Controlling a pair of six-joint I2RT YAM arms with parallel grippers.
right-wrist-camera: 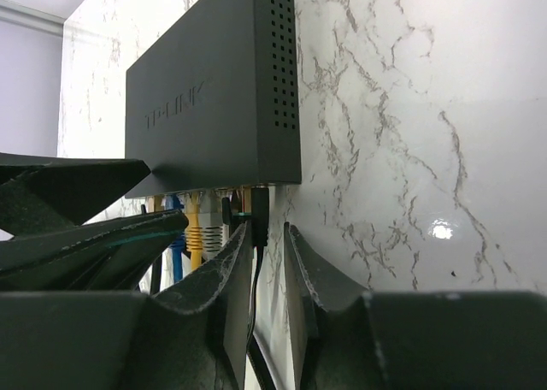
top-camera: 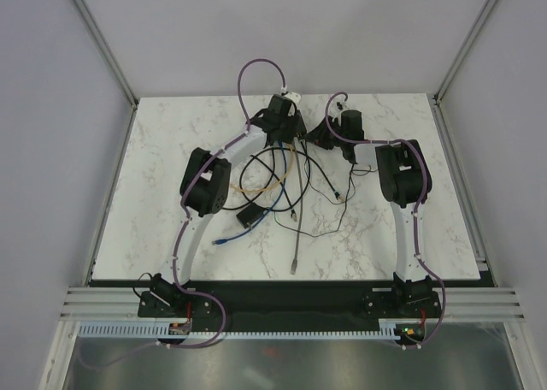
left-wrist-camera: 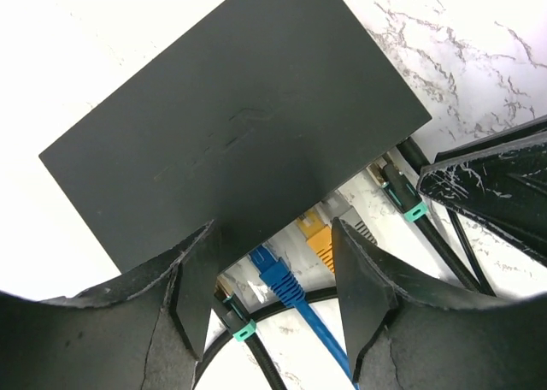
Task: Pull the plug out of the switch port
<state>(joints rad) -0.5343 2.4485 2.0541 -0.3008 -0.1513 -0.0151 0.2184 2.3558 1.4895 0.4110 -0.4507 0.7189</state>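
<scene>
The switch (left-wrist-camera: 239, 125) is a flat black box; the same switch (right-wrist-camera: 214, 99) shows a row of plugs along its near edge. In the top view both grippers crowd over it at the table's far middle. My left gripper (left-wrist-camera: 273, 279) is open, its fingers either side of a blue plug (left-wrist-camera: 278, 274) that sits in a port. A yellow plug (left-wrist-camera: 318, 236) and a grey plug (left-wrist-camera: 359, 223) sit beside it. My right gripper (right-wrist-camera: 267, 262) is open by a narrow gap just below the black end plug (right-wrist-camera: 259, 210), whose thin cord runs down between the fingers along the left one.
Black plugs with green bands (left-wrist-camera: 235, 317) flank the row. A small squarish black block (top-camera: 249, 215) lies among loose cables in mid-table: a yellow loop (top-camera: 256, 185), a blue-tipped cable (top-camera: 220, 239) and a grey cable (top-camera: 295, 266). The other arm's finger (left-wrist-camera: 496, 185) stands close at the right.
</scene>
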